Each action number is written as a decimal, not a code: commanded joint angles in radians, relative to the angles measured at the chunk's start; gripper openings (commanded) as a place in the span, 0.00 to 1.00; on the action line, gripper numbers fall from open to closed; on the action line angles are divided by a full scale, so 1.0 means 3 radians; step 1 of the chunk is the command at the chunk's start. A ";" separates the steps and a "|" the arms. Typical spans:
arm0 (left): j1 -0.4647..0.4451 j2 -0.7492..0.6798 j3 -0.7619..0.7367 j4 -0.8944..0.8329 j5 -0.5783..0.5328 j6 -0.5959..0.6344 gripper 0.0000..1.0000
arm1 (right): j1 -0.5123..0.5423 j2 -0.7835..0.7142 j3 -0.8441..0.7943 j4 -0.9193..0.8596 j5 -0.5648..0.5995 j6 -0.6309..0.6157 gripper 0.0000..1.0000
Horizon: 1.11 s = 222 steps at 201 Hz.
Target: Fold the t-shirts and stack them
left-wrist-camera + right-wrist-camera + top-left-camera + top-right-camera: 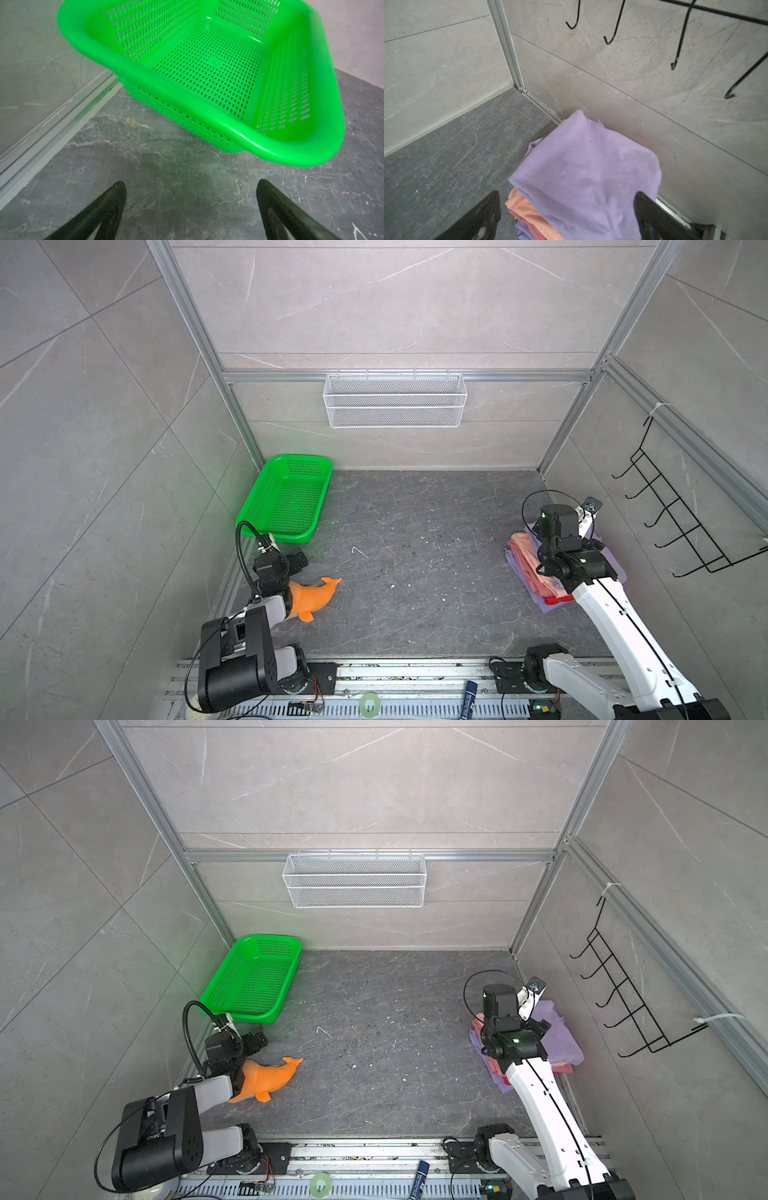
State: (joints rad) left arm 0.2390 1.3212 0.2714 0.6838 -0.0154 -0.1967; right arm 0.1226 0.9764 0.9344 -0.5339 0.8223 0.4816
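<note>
The t-shirts lie stacked on the floor against the right wall. A lilac t-shirt [587, 166] is on top, also seen in a top view [559, 1031]. Beneath it show salmon-pink folds [528, 560], a red edge [555, 599] and a lilac bottom layer [548, 608]. My right gripper [566, 193] hovers open over the stack's near end, its fingers apart on either side of the lilac cloth and holding nothing. At the left side, my left gripper [191, 182] stands open above bare floor, just short of the green basket; it shows in a top view [297, 562].
The green perforated basket [286, 497] sits tilted in the back left corner. An orange plush dolphin [313, 597] lies beside the left arm. A white wire basket [395, 400] hangs on the back wall, and a black hook rack [665, 510] on the right wall.
</note>
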 commanded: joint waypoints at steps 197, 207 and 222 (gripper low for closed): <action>-0.0687 0.0597 0.0274 0.0581 -0.0569 0.0523 1.00 | 0.0021 0.1166 -0.1865 0.3979 -0.1199 -0.1168 1.00; -0.0686 0.0602 0.0267 0.0599 -0.0582 0.0524 1.00 | 0.0021 0.1278 -0.1931 0.4219 -0.1176 -0.1183 1.00; -0.0687 0.0602 0.0266 0.0593 -0.0579 0.0524 1.00 | 0.0028 0.1495 -0.1930 0.4486 -0.1189 -0.1238 1.00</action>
State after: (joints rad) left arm 0.0307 1.5116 0.3382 0.7979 -0.1726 -0.0597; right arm 0.1265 1.3514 0.3706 0.5556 0.5064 0.1654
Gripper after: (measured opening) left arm 0.999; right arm 0.998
